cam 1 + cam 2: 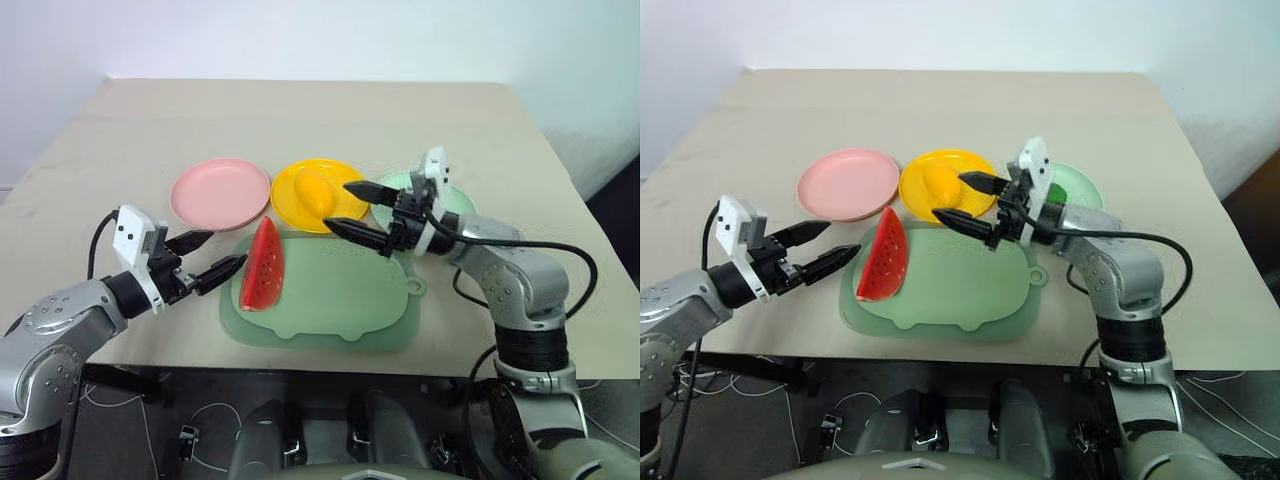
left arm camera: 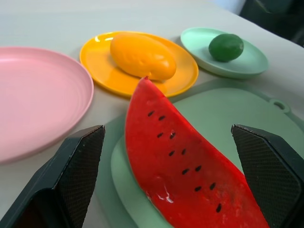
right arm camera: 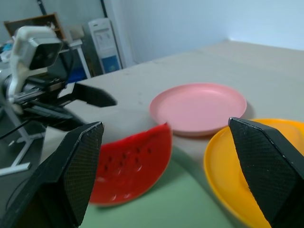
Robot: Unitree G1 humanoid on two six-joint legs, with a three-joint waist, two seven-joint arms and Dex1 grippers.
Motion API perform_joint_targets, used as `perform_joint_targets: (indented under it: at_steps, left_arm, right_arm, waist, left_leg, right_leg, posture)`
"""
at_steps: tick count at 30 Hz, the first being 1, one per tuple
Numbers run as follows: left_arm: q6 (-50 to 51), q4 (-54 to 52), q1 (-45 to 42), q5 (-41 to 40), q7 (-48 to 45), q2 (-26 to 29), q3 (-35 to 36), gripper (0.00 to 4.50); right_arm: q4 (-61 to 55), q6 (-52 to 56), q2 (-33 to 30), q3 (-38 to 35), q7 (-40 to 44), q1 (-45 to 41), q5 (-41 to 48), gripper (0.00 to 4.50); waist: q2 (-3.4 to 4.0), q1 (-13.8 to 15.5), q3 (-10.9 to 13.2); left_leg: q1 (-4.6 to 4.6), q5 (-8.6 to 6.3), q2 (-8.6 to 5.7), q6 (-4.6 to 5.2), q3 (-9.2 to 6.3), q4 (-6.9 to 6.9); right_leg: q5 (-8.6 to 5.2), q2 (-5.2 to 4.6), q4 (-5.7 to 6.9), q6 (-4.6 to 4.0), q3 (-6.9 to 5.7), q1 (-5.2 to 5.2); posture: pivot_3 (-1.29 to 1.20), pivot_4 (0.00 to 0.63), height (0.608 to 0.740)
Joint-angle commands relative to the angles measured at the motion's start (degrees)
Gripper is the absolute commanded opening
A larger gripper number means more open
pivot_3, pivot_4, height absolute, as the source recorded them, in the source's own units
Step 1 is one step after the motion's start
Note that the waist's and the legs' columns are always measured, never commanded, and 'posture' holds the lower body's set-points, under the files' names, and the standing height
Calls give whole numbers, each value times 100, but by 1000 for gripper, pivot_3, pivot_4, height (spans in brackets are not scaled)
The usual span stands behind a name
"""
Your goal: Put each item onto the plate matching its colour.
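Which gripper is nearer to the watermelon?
Left. The left gripper is just beside the watermelon, fingers open toward it. The right gripper hovers farther away, near the yellow plate.

Both arms reach in over the table, forearms bent inward toward each other. The left gripper points level toward the right, its two black fingers spread wide with nothing between the jaws. The right gripper points left, jaws likewise parted wide and empty
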Motion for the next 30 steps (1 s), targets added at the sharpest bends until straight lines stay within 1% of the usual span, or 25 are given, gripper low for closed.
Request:
perform_joint_targets:
  at_steps: [1, 5, 9, 12, 14, 17, 23, 28, 30]
  left_arm:
    - [110, -291, -240, 49, 380, -87, -170, 4500]
    - [489, -381, -698, -39, 978, -327, -432, 4500]
    - [889, -401, -1040, 81, 1457, -406, -646, 4500]
    - [1402, -486, -1276, 57, 1866, -495, -893, 4500]
    - [1873, -553, -1384, 85, 2283, -589, -956, 4500]
    - [2326, -584, -1604, -58, 2697, -889, -855, 4500]
    - [3052, -528, -1965, -107, 3161, -1391, -791, 4500]
    - [3842, -524, -2119, -21, 3326, -1498, -778, 4500]
    - [4064, -523, -2144, 34, 3292, -1454, -784, 4500]
  right_arm:
    - [-272, -160, -170, 34, -35, 126, 60, 4473]
    - [-315, -198, -206, 136, -150, 206, 72, 4473]
    - [-275, -260, -247, 205, -219, 214, 55, 4473]
    - [-232, -280, -301, 227, -264, 228, 32, 4473]
    - [-247, -269, -326, 226, -292, 248, 51, 4473]
    - [-258, -283, -340, 224, -345, 268, 76, 4473]
    - [-265, -308, -353, 270, -422, 308, 72, 4473]
    - [-239, -299, -372, 283, -474, 292, 70, 4473]
    - [-211, -312, -378, 297, -497, 275, 46, 4473]
  waist:
    - [0, 8, 0]
    - [-1, 52, 0]
    - [-1, 101, 0]
    - [-1, 137, 0]
    - [-1, 139, 0]
    - [-3, 143, 1]
    - [-3, 140, 1]
    - [-3, 136, 1]
    - [-3, 136, 1]
  left_leg:
    - [0, 0, 0, 0, -1, 2]
    - [0, -1, 0, 2, -3, 4]
    - [0, 0, 1, 3, -4, 9]
    - [0, -1, 1, 3, -7, 17]
    - [0, -4, 1, 8, -11, 25]
    - [-1, -6, 1, 13, -12, 31]
    - [-1, -6, 0, 13, -17, 34]
    - [-1, -6, 1, 13, -18, 34]
    - [-1, -6, 1, 13, -18, 34]
  right_leg:
    - [0, 0, 0, 0, 0, 2]
    - [1, 0, 0, -1, 0, 2]
    - [1, 3, 5, 0, 0, 3]
    - [0, 4, 9, 0, -1, 7]
    - [0, 3, 8, 0, -4, 13]
    - [0, 1, 8, 1, -4, 16]
    - [1, 3, 10, 2, -7, 20]
    - [1, 5, 12, 2, -8, 19]
    - [0, 5, 12, 2, -9, 19]
  posture:
    - [0, 150, 696]
    - [0, 150, 696]
    - [0, 150, 696]
    - [0, 150, 696]
    - [0, 150, 696]
    - [0, 150, 696]
    - [0, 150, 696]
    - [0, 150, 696]
    - [0, 150, 696]
